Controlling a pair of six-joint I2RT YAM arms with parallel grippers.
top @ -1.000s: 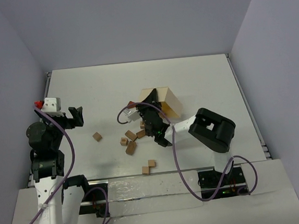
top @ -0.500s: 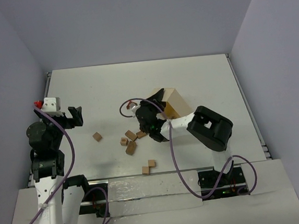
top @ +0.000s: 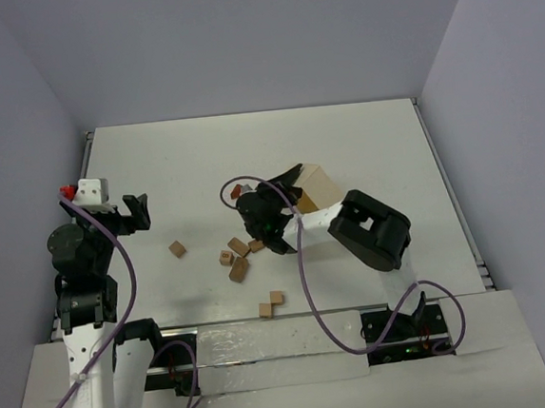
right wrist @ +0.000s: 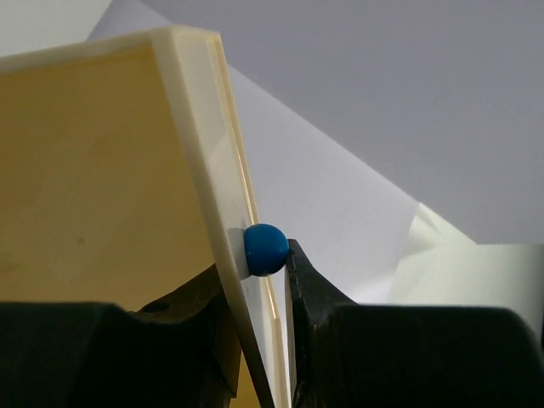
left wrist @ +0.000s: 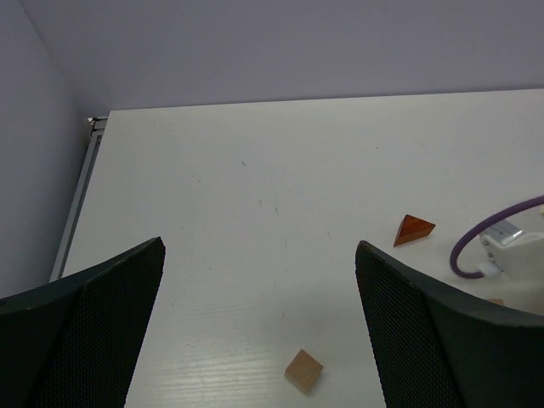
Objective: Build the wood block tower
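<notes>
The right hand (top: 288, 185) is clenched on one wall of the pale wooden tray (top: 317, 189), which sits tilted off the counter (top: 372, 138). In the right wrist view the thin wall (right wrist: 197, 127) runs between the two jaws, and a small blue ball (right wrist: 265, 249) on its edge touches one finger. The wood blocks (top: 239, 257) lie loose and unstacked on the counter, a cluster just beside the tray on its left-arm side. A single cube (top: 177, 249) lies further that way, and a pair (top: 271, 303) lies nearer the arm bases. A reddish-brown wedge (left wrist: 414, 229) lies apart from them. The left hand (top: 138, 213) hangs released, jaws wide, well apart from the tray
</notes>
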